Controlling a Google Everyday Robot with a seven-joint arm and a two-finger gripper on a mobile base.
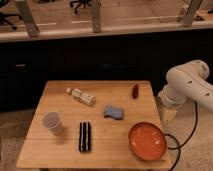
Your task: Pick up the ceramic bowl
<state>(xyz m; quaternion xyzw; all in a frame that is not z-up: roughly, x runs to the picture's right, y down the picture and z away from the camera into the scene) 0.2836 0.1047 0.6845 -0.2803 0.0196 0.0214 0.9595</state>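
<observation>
A light wooden table [60, 150] stands in front of a dark wall, seen from above and in front. The ceramic bowl [147, 141], wide, shallow and glossy orange-red, sits at the table's near right corner, close to the edge. Its inside shows only bare glaze.

A small pale cup [52, 121] stands upright near the left side. Its inside looks pale grey, and whether it holds anything cannot be told. A pale bottle [81, 96] lies on its side toward the back left. Near the middle rests a soft blue pad [113, 112], and in front of it a black rectangular object [85, 136] lies flat. A small red item [135, 90] sits near the back right.

The robot's white arm [187, 85] reaches in from the right. Its gripper [170, 116] hangs pointing down just off the table's right edge, behind the bowl and apart from it, spread wide and holding nothing.
</observation>
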